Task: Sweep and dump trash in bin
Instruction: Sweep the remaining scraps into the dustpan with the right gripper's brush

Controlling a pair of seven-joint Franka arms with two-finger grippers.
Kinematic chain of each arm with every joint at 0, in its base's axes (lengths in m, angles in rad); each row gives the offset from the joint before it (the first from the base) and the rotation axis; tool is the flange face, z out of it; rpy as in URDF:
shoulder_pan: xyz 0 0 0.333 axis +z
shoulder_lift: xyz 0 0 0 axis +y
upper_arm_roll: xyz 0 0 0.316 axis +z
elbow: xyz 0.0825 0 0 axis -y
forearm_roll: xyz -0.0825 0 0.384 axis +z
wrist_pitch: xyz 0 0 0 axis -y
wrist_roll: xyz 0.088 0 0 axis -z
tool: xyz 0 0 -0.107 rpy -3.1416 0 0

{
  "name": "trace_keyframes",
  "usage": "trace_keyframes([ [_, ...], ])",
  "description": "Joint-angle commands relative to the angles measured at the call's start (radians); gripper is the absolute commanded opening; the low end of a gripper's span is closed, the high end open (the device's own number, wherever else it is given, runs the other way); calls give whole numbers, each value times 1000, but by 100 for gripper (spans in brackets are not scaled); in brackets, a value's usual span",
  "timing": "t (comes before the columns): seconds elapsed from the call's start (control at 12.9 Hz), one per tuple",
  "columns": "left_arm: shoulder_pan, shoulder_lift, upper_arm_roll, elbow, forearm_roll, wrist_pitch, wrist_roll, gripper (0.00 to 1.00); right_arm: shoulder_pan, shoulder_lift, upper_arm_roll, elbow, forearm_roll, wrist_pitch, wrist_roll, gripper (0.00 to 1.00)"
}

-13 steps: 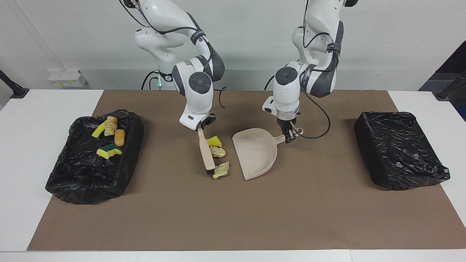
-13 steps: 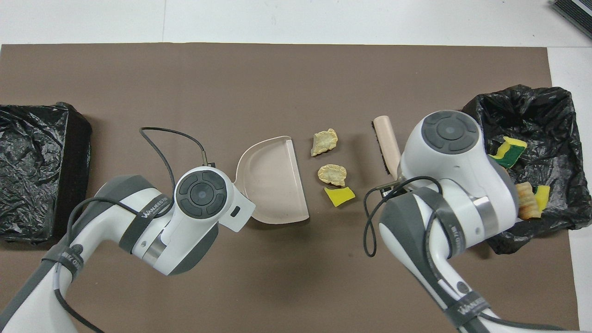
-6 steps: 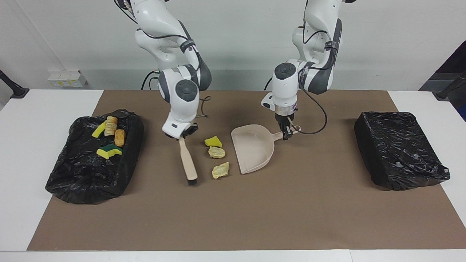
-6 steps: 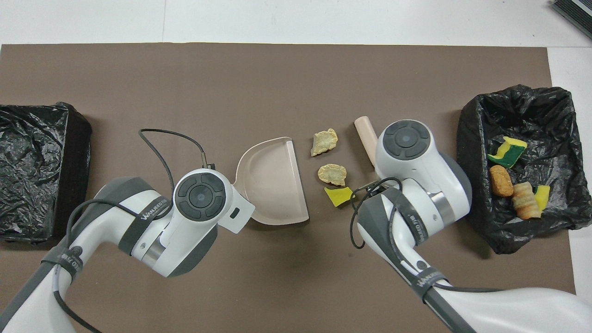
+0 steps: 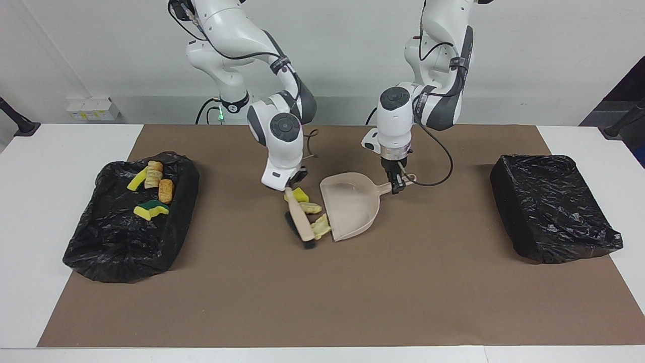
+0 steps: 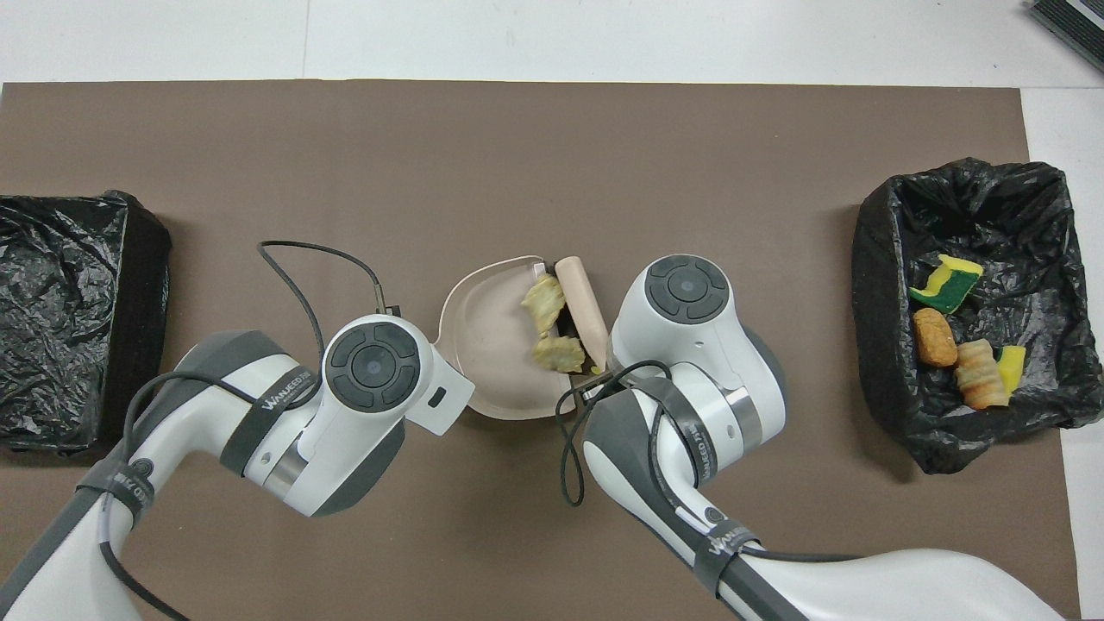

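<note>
Right gripper (image 5: 291, 185) clamps brush (image 5: 300, 220) handle; left gripper (image 5: 397, 186) clamps dustpan (image 5: 352, 205) handle. Scraps (image 5: 317, 226) at pan lip look light, soft, best swept.

I take the dustpan (image 5: 352, 206) as dial centre, with 12 o'clock pointing away from the robots.

- 3 o'clock: the brush (image 5: 297, 217) and scraps (image 5: 311, 207) lie against the pan's mouth and block entry there.
- 4 o'clock: the right gripper (image 5: 291, 187) grips the brush handle.
- 8 o'clock: the left gripper (image 5: 398, 187) is clamped on the pan's handle. Its cable (image 6: 302, 259) loops at 10 o'clock.
- 5 to 7 o'clock: mostly open mat between both arms.
- 11 through 2 o'clock: I see open mat (image 5: 322, 292), a wide passage.
- The filled bin (image 5: 101, 247) stands at 3 o'clock and the empty bin (image 5: 549, 206) at 9 o'clock, both well apart from the pan.
</note>
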Motion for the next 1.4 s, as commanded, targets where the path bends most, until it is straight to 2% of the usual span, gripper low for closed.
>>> trace_keyframes([
  [0.0, 2, -28, 4, -38, 17, 34, -8, 0, -10, -12, 24, -2, 117, 9, -29, 0],
  [0.08, 2, -26, 4, -38, 17, 34, -6, 0, -10, -20, 28, 30, 147, -11, 11, 0],
  [0.39, 2, -28, 4, -38, 17, 36, -8, 0, -66, -195, 10, 41, 68, -252, 196, 0],
  [0.47, 2, -26, 4, -38, 16, 36, -6, 0, -82, -227, 11, -17, -19, -264, 239, 0],
  [0.62, 2, -28, 4, -38, 16, 34, -8, 0, -146, -314, 13, -168, -126, -243, 162, 0],
  [0.7, 2, -28, 4, -38, 16, 33, -8, 0, -160, -334, 13, -209, -150, -238, 130, 0],
  [0.85, -5, -29, 4, -40, 17, 29, -8, 0, -157, -324, 20, -267, -162, -207, 114, 0],
  [1.09, -9, -31, 4, -43, 16, 31, -6, 0, -74, -218, 24, -289, -109, -33, 129, 0],
  [1.16, -7, -31, 4, -43, 16, 31, -6, 0, -22, -182, 24, -281, -45, 59, 143, 0],
  [1.32, -6, -31, 4, -44, 17, 31, -6, 0, 21, -141, 24, -208, 110, 115, 151, 0],
])
